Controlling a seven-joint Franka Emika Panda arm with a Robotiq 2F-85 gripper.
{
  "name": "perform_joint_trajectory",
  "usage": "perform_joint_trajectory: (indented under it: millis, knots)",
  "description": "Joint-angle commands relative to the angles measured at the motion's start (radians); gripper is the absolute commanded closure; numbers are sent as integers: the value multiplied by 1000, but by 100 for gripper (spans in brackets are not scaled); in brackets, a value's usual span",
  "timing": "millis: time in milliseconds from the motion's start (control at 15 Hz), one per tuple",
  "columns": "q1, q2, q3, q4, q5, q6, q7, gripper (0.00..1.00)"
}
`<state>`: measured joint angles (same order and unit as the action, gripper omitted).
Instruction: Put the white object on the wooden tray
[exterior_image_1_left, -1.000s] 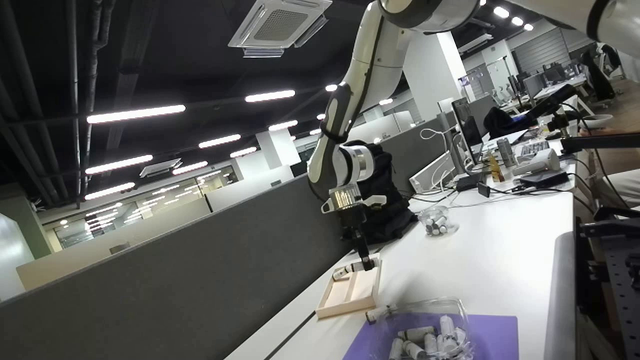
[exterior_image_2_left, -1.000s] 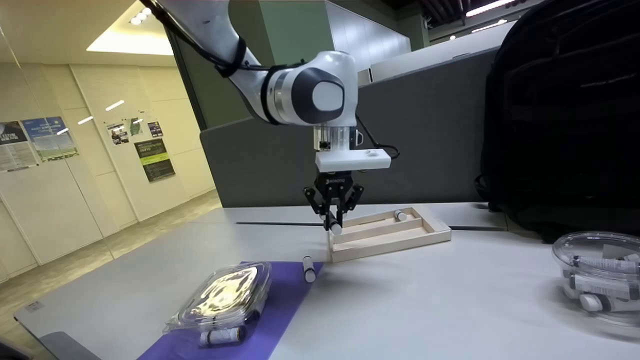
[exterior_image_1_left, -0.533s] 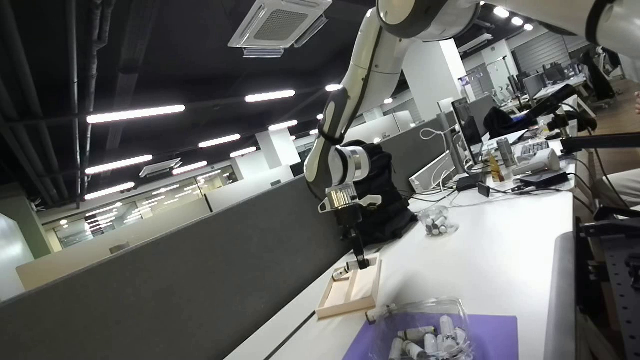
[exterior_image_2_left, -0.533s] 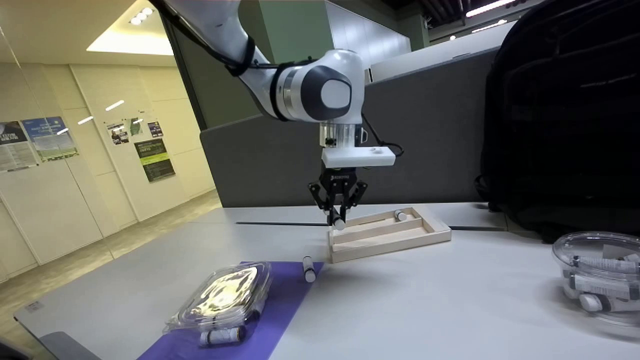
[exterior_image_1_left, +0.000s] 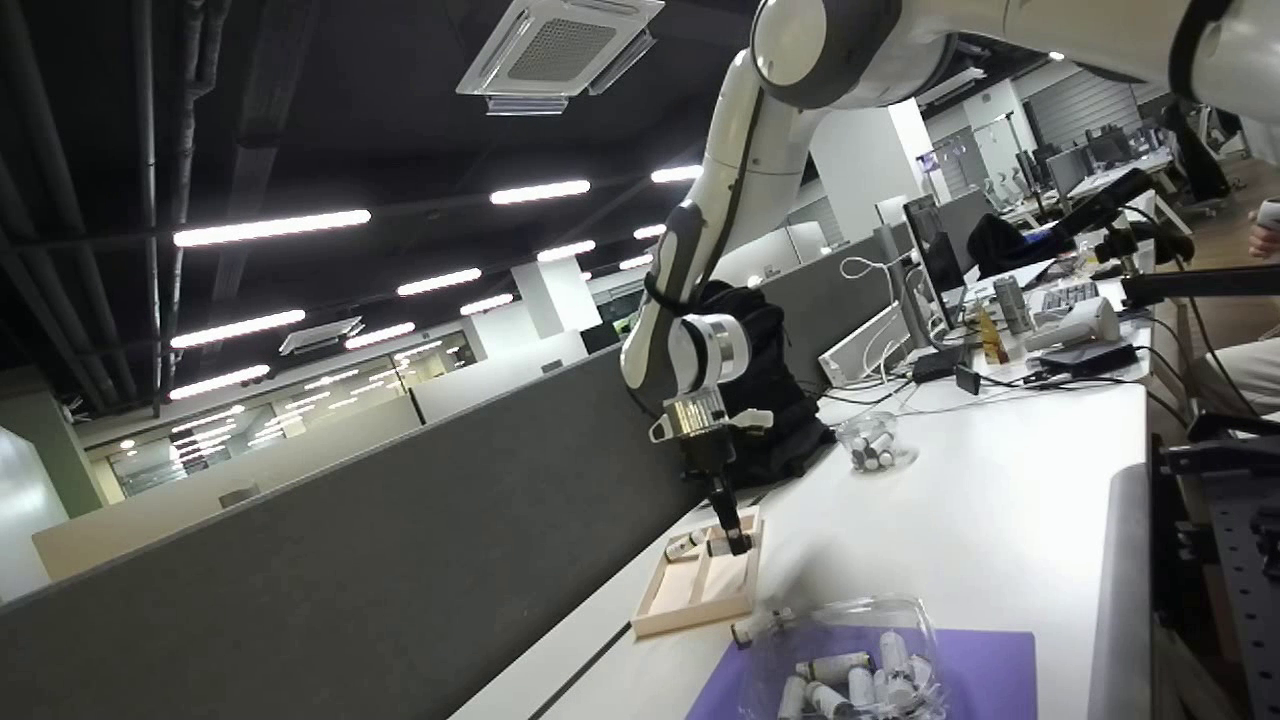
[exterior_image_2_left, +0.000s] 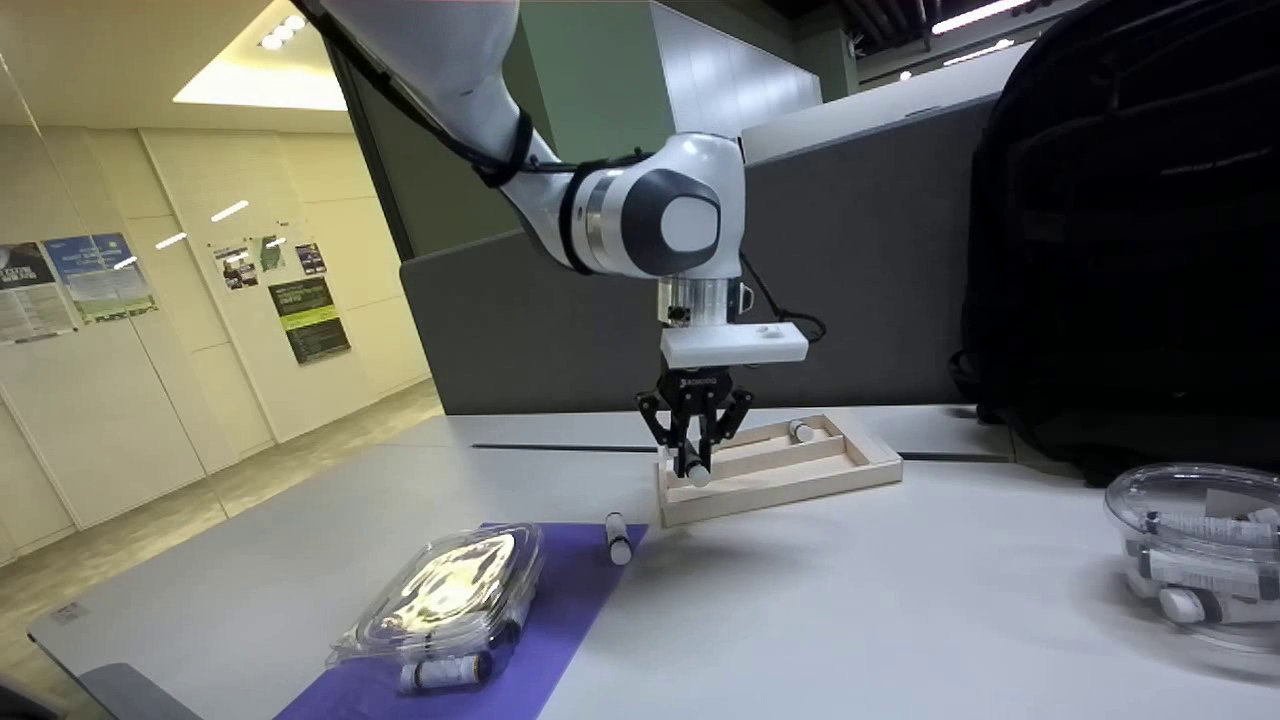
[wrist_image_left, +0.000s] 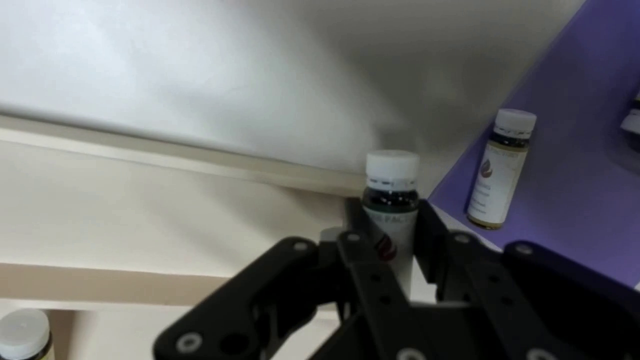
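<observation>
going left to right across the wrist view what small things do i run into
Cut-off bottle in the lower left corner → held bottle in the gripper → lying bottle on the purple mat → dark-and-white thing cut off at the right edge. The wooden tray spans too much to place.

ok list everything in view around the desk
wooden tray: one, pale brown, on desk
desk: one, white, under tray
mat: one, purple, beside tray
held bottle: one, white, in gripper
tray bottle: one, white, inside tray
loose bottle: one, white, on mat
square tub: one, clear, on mat
partition: one, dark grey, behind tray
backpack: one, black, by partition
round tub: one, clear, near backpack
tub bottles: several, white, inside both
electronics: several, mixed, farther along desk
gripper: one, black, gripping held bottle
arm: one, white, above tray
person's hand: one, pinkish, right edge
</observation>
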<state>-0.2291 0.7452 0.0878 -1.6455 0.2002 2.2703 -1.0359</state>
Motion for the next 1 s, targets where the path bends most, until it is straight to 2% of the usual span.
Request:
perform_joint_trajectory:
  millis: [0, 467, 533, 600, 733, 933]
  knots:
    - [23, 57, -13, 82, -37, 3, 64, 93]
    - [47, 113, -5, 170, -80, -5, 93, 93]
    - [51, 119, -5, 182, -85, -10, 96, 80]
    - [53, 125, -4, 191, -90, -15, 99, 48]
    - [55, 134, -2, 204, -93, -17, 101, 41]
    - [57, 142, -1, 212, -97, -20, 100, 20]
